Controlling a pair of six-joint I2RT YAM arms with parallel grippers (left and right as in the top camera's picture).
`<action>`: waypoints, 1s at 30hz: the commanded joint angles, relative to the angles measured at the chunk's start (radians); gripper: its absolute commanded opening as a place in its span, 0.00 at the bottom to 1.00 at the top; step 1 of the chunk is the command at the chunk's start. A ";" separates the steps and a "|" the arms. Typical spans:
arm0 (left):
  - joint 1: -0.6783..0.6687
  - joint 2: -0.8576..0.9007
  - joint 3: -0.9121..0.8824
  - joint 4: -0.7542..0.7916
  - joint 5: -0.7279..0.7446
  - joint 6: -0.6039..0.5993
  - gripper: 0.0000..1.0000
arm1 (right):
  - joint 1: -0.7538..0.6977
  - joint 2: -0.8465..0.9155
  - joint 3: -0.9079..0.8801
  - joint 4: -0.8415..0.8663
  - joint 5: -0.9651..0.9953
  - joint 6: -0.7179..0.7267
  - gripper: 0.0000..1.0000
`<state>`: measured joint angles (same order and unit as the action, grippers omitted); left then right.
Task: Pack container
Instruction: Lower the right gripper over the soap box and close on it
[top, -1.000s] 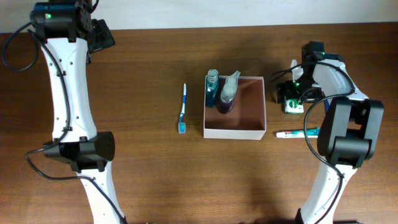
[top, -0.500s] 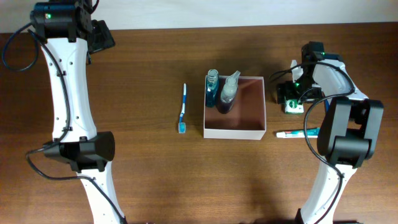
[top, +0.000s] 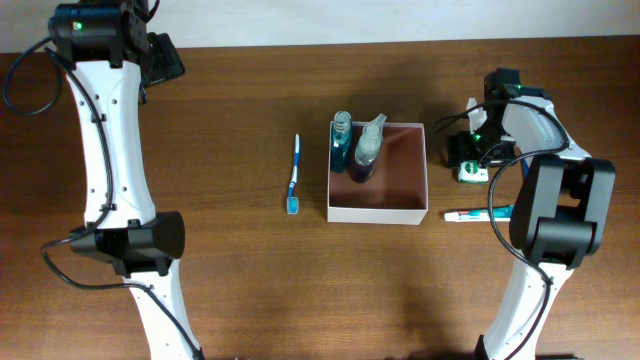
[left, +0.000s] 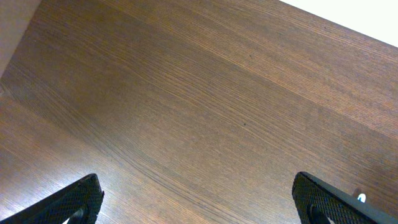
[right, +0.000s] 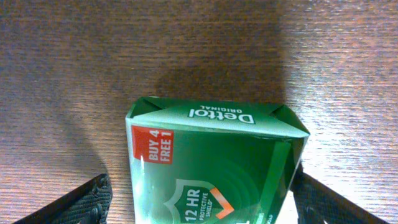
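The container (top: 378, 213) sits mid-table (top: 230, 100), two bottles (top: 366, 155) standing at its far left corner. The right gripper (right: 202, 196) straddles a green soap box (right: 211, 168) whose lower half is cut off, jaws spread. The left gripper (left: 202, 199) gapes wide, only its fingertips (left: 81, 198) showing.

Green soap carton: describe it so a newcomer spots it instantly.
Start at the central white square cardboard container and look right. The green Dettol soap carton lies there, inside the open right gripper. Its slim white tube neighbour is not boxy and only partly teal-green.
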<state>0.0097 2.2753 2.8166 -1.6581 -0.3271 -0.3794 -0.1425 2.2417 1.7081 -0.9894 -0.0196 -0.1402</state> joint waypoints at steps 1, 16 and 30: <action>0.006 0.004 -0.005 -0.008 -0.019 -0.009 0.99 | -0.004 0.011 -0.010 0.002 -0.010 -0.002 0.80; 0.006 0.004 -0.005 -0.008 -0.019 -0.009 0.99 | -0.003 0.011 0.013 -0.002 -0.010 -0.002 0.62; 0.006 0.004 -0.005 -0.008 -0.018 -0.009 0.99 | -0.003 0.009 0.037 -0.023 -0.010 -0.002 0.49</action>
<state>0.0097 2.2753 2.8166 -1.6611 -0.3271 -0.3794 -0.1425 2.2436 1.7138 -1.0042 -0.0208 -0.1387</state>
